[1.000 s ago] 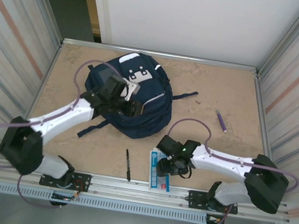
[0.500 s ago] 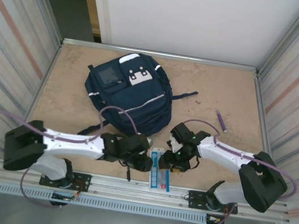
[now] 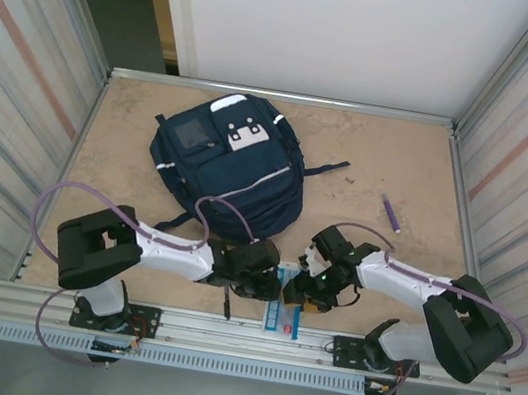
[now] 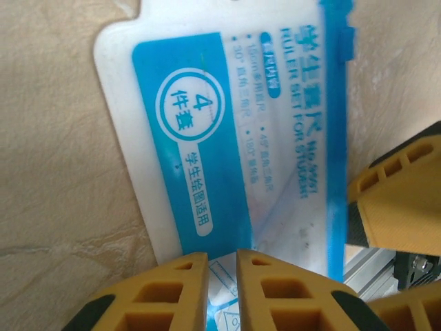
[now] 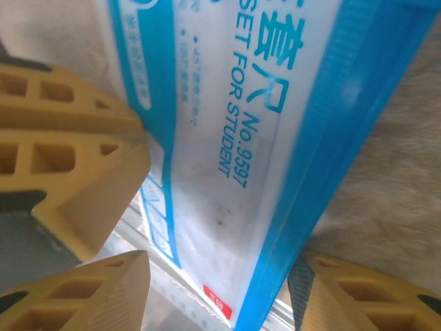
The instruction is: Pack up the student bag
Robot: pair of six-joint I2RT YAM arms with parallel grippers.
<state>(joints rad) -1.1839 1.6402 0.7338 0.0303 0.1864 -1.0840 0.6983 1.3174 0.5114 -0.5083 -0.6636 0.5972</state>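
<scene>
The student bag (image 3: pixel 234 167), navy with white patches, lies flat at the back left of the table, untouched. A blue-and-white ruler set pack (image 3: pixel 283 312) lies by the near rail. My left gripper (image 3: pixel 268 281) is at its left edge. In the left wrist view its jaws (image 4: pixel 222 256) are drawn to a narrow slit, tips on the ruler set pack (image 4: pixel 227 138). My right gripper (image 3: pixel 301 293) straddles the pack's width. In the right wrist view the pack (image 5: pixel 227 138) sits tilted between my right gripper's (image 5: pixel 220 283) fingers, its blue edge against the right finger.
A black pen (image 3: pixel 226 302) lies just left of the pack, under the left arm. A purple pen (image 3: pixel 390 213) rests at mid right. The metal rail (image 3: pixel 252 329) runs along the near edge right in front of the pack. Corrugated walls close both sides.
The left arm swung from the bag down to the pack's left edge and its jaws narrowed. The right gripper shifted slightly up the pack and closed in on it.
</scene>
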